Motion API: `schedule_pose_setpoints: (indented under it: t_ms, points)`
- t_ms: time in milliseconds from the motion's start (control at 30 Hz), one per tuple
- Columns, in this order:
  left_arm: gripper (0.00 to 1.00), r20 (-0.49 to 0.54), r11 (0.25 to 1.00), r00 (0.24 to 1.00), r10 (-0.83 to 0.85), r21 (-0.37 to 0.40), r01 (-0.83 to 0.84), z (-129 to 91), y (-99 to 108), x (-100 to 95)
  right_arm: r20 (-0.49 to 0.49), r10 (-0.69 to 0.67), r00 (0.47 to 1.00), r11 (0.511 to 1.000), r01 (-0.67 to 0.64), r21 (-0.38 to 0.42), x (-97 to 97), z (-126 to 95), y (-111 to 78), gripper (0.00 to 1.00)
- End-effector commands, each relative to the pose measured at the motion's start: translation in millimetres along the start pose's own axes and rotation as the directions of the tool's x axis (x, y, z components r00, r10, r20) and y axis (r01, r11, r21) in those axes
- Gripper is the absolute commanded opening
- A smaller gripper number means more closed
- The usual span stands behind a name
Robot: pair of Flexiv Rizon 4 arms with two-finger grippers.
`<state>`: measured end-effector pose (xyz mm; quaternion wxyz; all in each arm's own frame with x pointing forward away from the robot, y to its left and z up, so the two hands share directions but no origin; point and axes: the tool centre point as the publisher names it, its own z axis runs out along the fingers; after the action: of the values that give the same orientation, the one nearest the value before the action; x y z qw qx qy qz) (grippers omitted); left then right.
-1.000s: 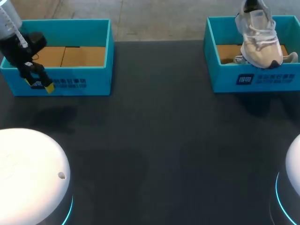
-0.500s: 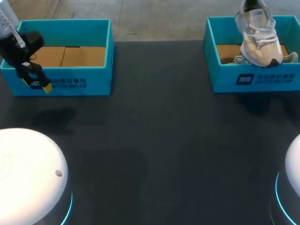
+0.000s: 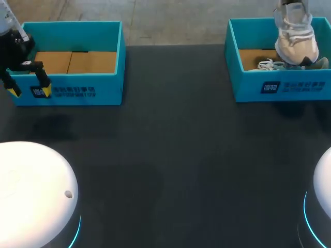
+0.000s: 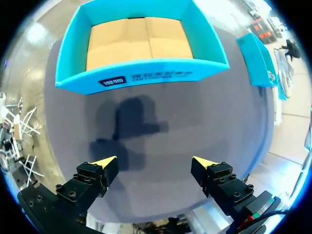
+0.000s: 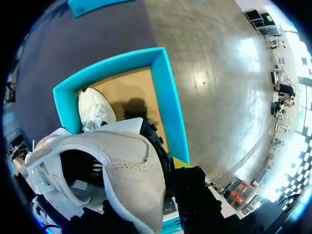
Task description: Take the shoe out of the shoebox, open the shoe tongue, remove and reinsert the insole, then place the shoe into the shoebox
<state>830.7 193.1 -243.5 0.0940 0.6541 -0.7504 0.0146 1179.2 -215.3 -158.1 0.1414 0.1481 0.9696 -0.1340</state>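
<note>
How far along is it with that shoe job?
Late, it seems. Done: the shoe is up out of the right shoebox, gripped by the right hand; a second shoe lies inside. In hand: holding it aloft. The left hand hangs open and empty near the left shoebox. Left, apparently: only boxing the shoe.

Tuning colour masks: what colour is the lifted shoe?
The shoe is cream-white; the head view shows it best.
</note>
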Motion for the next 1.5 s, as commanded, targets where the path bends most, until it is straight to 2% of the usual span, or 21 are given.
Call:
schedule_pose_setpoints:
  t_ms: [33, 200, 967, 1200, 1400, 1500]
  points:
    - [1.00, 0.009, 1.000, 1.000, -0.028, 0.000, 0.028, -1, -1, -4.5, -0.028, -0.003, 1.000, 1.000, 0.003, 0.008, -17.7, 7, -2.8, 0.00]
    - [1.00, 0.006, 0.999, 0.999, -0.038, -0.005, 0.038, -2, -2, -7.9, -0.034, -0.022, 0.999, 1.000, 0.022, -0.013, -28.4, 16, -10.9, 0.00]
    - [1.00, 0.006, 0.999, 0.999, -0.038, -0.005, 0.038, -2, -2, -7.9, -0.034, -0.022, 0.999, 1.000, 0.022, -0.013, -28.4, 16, -10.9, 0.00]
    - [1.00, 0.006, 0.999, 0.999, -0.038, -0.005, 0.038, -2, -2, -7.9, -0.046, -0.038, 0.998, 0.999, 0.036, -0.036, -42.3, 33, -16.2, 0.00]
    - [1.00, 0.006, 0.999, 0.999, -0.038, -0.005, 0.038, -2, -2, -7.9, -0.041, -0.023, 0.999, 1.000, 0.022, -0.016, -54.0, 41, -24.0, 0.00]
    - [1.00, 0.006, 0.999, 0.999, -0.038, -0.005, 0.038, -2, -2, -7.9, -0.064, 0.035, 0.997, 0.999, -0.034, 0.006, -59.7, 45, -30.5, 0.00]
